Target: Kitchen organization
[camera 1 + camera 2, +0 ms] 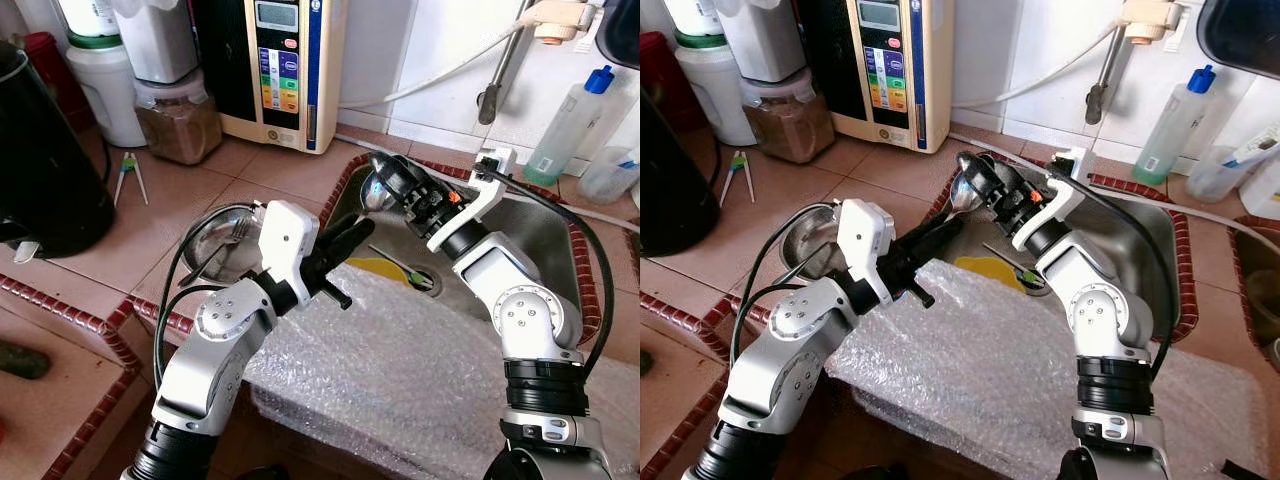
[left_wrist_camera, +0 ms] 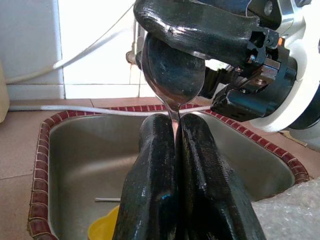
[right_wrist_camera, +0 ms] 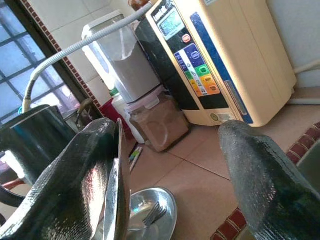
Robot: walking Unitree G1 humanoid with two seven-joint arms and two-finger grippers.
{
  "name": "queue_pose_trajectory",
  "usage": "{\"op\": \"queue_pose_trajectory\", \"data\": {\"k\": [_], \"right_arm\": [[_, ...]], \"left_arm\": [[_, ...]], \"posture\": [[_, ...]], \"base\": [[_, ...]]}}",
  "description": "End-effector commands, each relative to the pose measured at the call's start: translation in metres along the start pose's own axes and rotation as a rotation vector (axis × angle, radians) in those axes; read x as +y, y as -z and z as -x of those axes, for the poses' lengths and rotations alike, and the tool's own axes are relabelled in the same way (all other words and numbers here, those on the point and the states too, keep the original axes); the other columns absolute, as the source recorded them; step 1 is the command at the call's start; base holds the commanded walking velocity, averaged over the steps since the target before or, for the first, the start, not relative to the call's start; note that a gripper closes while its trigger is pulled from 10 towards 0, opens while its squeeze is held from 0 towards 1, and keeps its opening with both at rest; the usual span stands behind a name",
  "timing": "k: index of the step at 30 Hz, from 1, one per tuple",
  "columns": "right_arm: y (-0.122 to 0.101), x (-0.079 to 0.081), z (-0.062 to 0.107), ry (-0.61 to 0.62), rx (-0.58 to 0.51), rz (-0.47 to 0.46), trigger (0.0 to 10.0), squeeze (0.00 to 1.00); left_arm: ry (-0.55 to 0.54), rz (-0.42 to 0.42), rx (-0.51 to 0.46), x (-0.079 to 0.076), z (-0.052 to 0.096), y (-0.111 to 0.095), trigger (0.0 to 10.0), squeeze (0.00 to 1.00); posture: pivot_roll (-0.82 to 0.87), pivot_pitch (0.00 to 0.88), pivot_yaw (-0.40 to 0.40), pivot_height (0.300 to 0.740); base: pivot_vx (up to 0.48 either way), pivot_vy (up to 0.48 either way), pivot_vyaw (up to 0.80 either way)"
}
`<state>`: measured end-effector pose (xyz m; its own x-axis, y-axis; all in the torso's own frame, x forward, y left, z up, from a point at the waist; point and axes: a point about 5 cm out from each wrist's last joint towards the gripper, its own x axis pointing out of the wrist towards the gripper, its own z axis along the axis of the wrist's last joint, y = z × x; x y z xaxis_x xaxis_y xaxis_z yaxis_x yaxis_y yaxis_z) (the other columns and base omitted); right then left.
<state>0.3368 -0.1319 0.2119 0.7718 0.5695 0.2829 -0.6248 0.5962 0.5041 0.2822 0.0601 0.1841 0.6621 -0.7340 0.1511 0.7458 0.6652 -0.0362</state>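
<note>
"Two grippers share one spoon (image 2: 172,75) here, so what's the logic? Start from the left."

"Furthest left on the tiled counter (image 1: 200,180) sit a black kettle (image 1: 45,170) and a steel bowl (image 1: 215,245) with a fork (image 3: 152,216) in it, which looks to me like the place where cutlery gets collected. Next comes the left gripper (image 1: 350,237), reaching out over the edge of the sink (image 1: 545,230). Its two black fingers (image 2: 150,190) are pressed together on the spoon's handle, the thin metal pinched in the seam between them."

"And the spoon's bowl?"

"It sticks up just past those fingertips, over the sink's far-left corner. The right gripper (image 1: 390,180) meets it there from the other side. One of its fingers lies flat against the spoon bowl; the other stands well apart, so that hand is spread, not clamped."

"So why hold it that way?"

"I'd judge it a handover: the left hand carries the spoon firmly by the handle, while the right either gives it up or steadies it. Which one, I can't say."

"Anything below?"

"Bubble wrap (image 1: 420,370) covers the near part of the sink, and something yellow (image 1: 385,270) lies by the drain."
</note>
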Motion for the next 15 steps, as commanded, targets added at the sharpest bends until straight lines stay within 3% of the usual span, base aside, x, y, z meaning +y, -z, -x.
{"op": "queue_pose_trajectory", "data": {"k": [1, 4, 15], "right_arm": [[-0.003, -0.007, 0.003, 0.052, 0.005, 0.027, 0.0, 0.00], [-0.001, -0.011, 0.003, 0.083, 0.020, 0.051, 0.0, 0.00], [0.005, -0.001, 0.004, -0.025, 0.074, 0.035, 0.0, 0.00]], "left_arm": [[0.014, -0.004, -0.024, -0.002, -0.001, -0.005, 0.0, 0.00], [0.000, 0.008, -0.021, -0.002, -0.001, -0.004, 0.0, 0.00], [-0.008, 0.016, -0.028, -0.002, -0.002, -0.003, 0.0, 0.00]], "posture": [[-0.06, 0.035, -0.032, 0.740], [-0.07, 0.033, -0.033, 0.740], [-0.07, 0.027, -0.040, 0.740]], "base": [[0.000, 0.000, 0.00], [0.000, 0.000, 0.00], [0.000, 0.000, 0.00]]}}
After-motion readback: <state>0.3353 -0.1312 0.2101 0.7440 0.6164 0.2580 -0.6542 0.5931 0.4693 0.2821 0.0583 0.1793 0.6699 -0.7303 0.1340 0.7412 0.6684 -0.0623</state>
